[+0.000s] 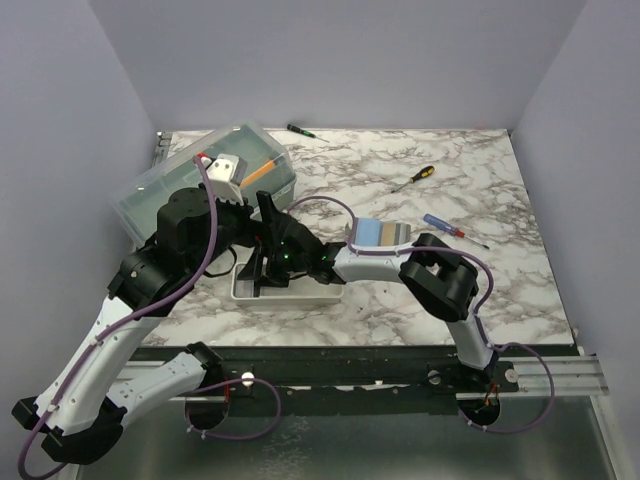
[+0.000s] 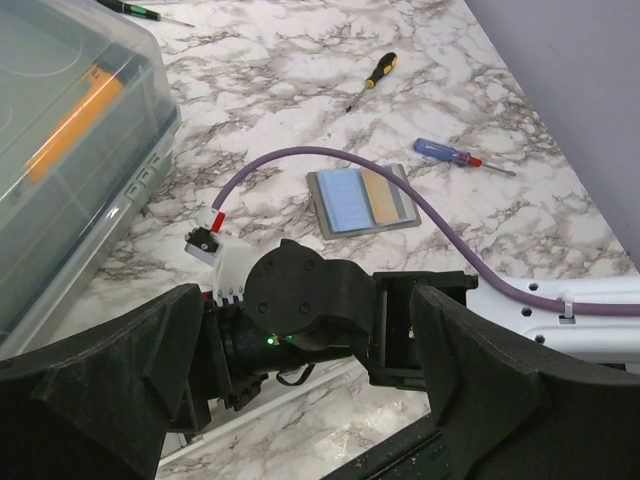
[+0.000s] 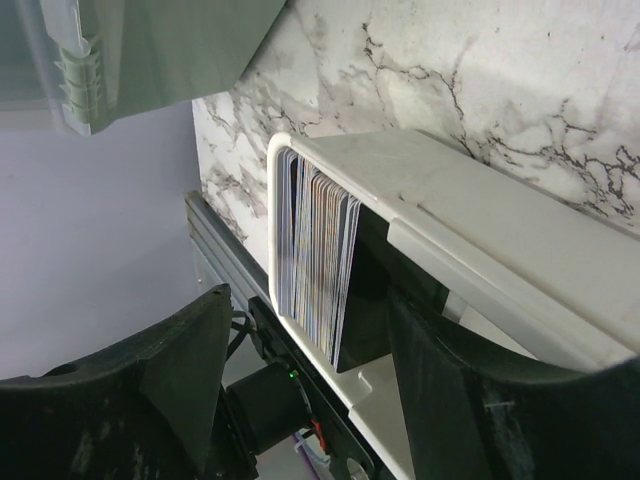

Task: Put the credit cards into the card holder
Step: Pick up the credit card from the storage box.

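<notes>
The card holder (image 1: pixel 380 235) lies open on the marble and shows a blue and a tan panel; it also shows in the left wrist view (image 2: pixel 362 200). The credit cards (image 3: pixel 318 255) stand on edge as a stack at one end of the white tray (image 3: pixel 480 230). My right gripper (image 3: pixel 320 400) is open, with the card stack in line between its fingers and just beyond them. In the top view it (image 1: pixel 290 262) reaches left over the tray (image 1: pixel 300 293). My left gripper (image 2: pixel 310 420) is open and empty above the tray's near rim (image 2: pixel 254 414), with the right wrist between its fingers.
A translucent greenish lidded box (image 1: pixel 200 180) stands at the back left. A yellow-handled screwdriver (image 1: pixel 415 178), a blue-and-red one (image 1: pixel 450 227) and a green one (image 1: pixel 300 130) lie on the marble. The right arm's purple cable (image 2: pixel 300 155) arcs beside the wallet.
</notes>
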{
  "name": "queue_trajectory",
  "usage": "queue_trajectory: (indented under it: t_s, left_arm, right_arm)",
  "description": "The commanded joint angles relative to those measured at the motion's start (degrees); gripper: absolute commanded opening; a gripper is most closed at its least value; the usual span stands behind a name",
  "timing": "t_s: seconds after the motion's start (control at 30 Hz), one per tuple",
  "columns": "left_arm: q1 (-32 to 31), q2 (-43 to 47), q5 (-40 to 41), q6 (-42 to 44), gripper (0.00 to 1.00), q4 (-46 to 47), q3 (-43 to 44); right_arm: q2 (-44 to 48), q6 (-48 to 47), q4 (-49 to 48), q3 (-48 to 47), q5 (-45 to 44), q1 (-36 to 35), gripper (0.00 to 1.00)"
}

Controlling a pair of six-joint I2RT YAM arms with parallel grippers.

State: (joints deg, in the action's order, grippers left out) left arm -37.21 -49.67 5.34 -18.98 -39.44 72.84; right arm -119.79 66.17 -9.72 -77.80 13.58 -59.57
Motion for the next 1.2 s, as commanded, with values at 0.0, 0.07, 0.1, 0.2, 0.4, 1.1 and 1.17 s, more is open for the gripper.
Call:
queue_trajectory:
  t_s: [0.0, 0.07, 0.1, 0.2, 0.4, 1.1, 1.17]
  left_arm:
    - [0.0, 0.2, -1.4, 0.4, 0.92, -0.4, -0.4]
    - [0.0, 0.1, -1.5, 0.4, 0.92, -0.4, -0.2]
    - [0.0, 0.0, -1.5, 0.4, 0.92, -0.4, -0.1]
    - [0.0, -0.1, -1.7, 0.4, 0.92, -0.4, 0.0]
    - [0.0, -0.3, -2.3, 0.2, 0.92, -0.2, 0.2]
    - [0.0, -1.1, -2.3, 0.1, 0.92, 0.7, -0.4]
    - [-0.1, -1.2, -2.4, 0.0, 0.92, 0.8, -0.4]
  right_arm:
    - [-2.7, 0.5, 1.4, -2.7, -0.2, -0.4, 0.66]
    - [-3.0, 0.4, 1.5, -3.3, 0.3, -0.4, 0.65]
    - [-3.0, 0.2, 1.5, -3.5, 0.3, -0.5, 0.63]
    - [-2.8, 0.1, 1.6, -3.6, -0.3, -0.5, 0.55]
    - [-2.8, 0.0, 2.1, -3.8, -0.4, -0.6, 0.35]
    - [2.4, -2.8, 13.5, -5.9, -7.6, -1.7, 0.0]
    - [2.8, -2.9, 14.0, -6.2, -7.9, -1.8, 0.0]
